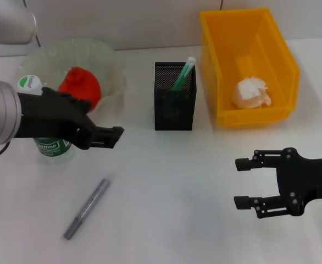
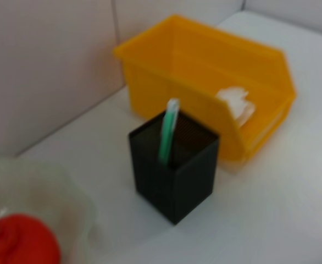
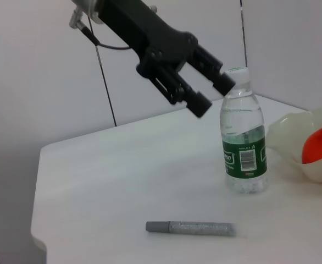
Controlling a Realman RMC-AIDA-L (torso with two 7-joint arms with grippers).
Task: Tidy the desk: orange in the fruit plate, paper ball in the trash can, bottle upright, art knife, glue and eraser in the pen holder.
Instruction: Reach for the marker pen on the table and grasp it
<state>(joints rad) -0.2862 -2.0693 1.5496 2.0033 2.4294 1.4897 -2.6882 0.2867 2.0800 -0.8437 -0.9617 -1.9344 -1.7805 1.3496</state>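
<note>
**White desk with bottle upright, grey knife lying loose, both grippers empty**

The white table (image 1: 166, 181) meets a pale wall at the back. At the far left a translucent fruit plate (image 1: 103, 55) holds the orange (image 1: 79, 87). Just in front of the plate the bottle (image 1: 51, 144) stands upright with its green label and white cap, partly covered in the head view by the left arm. The left gripper (image 1: 110, 137) hangs above the table beside the bottle, its fingers parted with nothing between them. Nearer the front edge the grey art knife (image 1: 87, 208) lies flat and slanted, well apart from everything else. At the centre back the black mesh pen holder (image 1: 175, 104) contains a green-and-white glue stick (image 1: 184, 73). To its right the yellow trash can (image 1: 249, 66) holds the paper ball (image 1: 251, 93). At the far right the right gripper (image 1: 244, 183) hovers over bare table, fingers spread wide and empty.
</note>
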